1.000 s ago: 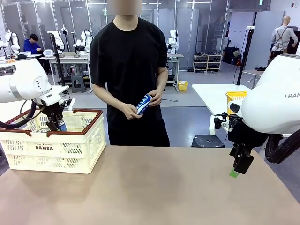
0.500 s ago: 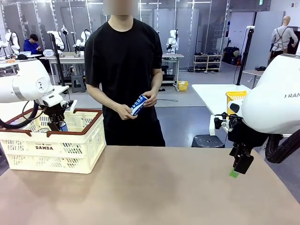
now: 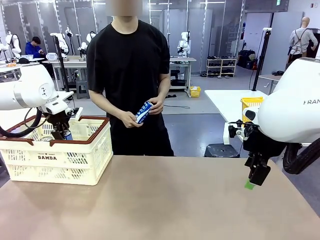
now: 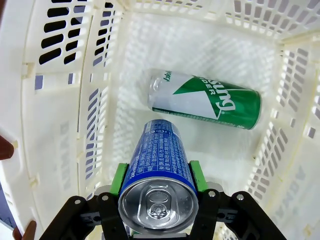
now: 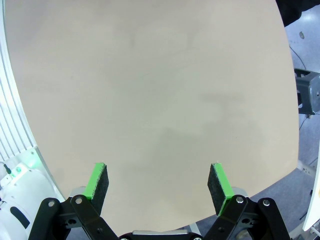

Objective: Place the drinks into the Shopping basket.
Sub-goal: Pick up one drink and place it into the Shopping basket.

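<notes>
At the left of the front view the cream Shopping basket (image 3: 56, 152) sits on the bench (image 3: 160, 205), and the left hand (image 3: 58, 131) reaches down into it over the brown rim. In the left wrist view that hand (image 4: 159, 176) has its green pads pressed against both sides of a blue can (image 4: 160, 162), silver top facing the camera, hanging above the basket floor. Further up in that frame a green can (image 4: 205, 99) lies on its side on the floor of the basket (image 4: 60, 100), apart from the blue one and close to the slotted wall at right.

At the right of the front view the right hand (image 3: 256, 176) hangs above the bench's edge. In the right wrist view its two green-padded fingers (image 5: 97, 181) stand wide apart with nothing between them, bare bench top (image 5: 150, 100) beyond.

At top centre of the front view, beyond the bench, a person in a black shirt holds a blue and white can (image 3: 143, 112) tilted between both hands (image 3: 131, 119) at waist height
</notes>
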You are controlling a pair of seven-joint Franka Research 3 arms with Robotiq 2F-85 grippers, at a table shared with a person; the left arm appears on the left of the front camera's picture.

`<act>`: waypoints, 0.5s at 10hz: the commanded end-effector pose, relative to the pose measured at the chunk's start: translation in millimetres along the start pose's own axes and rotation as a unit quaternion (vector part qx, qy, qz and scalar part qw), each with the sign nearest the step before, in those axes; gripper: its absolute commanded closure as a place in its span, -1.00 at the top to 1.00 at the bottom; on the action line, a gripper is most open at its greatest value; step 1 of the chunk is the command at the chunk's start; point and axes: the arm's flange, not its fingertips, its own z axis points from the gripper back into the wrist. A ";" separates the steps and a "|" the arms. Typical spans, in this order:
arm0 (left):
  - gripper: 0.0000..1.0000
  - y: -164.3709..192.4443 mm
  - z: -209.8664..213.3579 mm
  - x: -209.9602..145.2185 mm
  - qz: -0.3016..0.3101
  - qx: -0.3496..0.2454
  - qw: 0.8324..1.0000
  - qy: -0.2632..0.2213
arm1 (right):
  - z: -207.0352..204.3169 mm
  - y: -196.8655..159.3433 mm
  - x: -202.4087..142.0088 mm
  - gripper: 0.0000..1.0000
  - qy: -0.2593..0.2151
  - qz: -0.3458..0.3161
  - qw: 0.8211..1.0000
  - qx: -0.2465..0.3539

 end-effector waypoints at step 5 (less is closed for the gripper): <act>0.15 1.8 -26.7 -6.4 -0.016 -0.007 1.000 0.001 | 0.7 -0.1 0.5 1.00 0.004 0.000 1.000 -0.001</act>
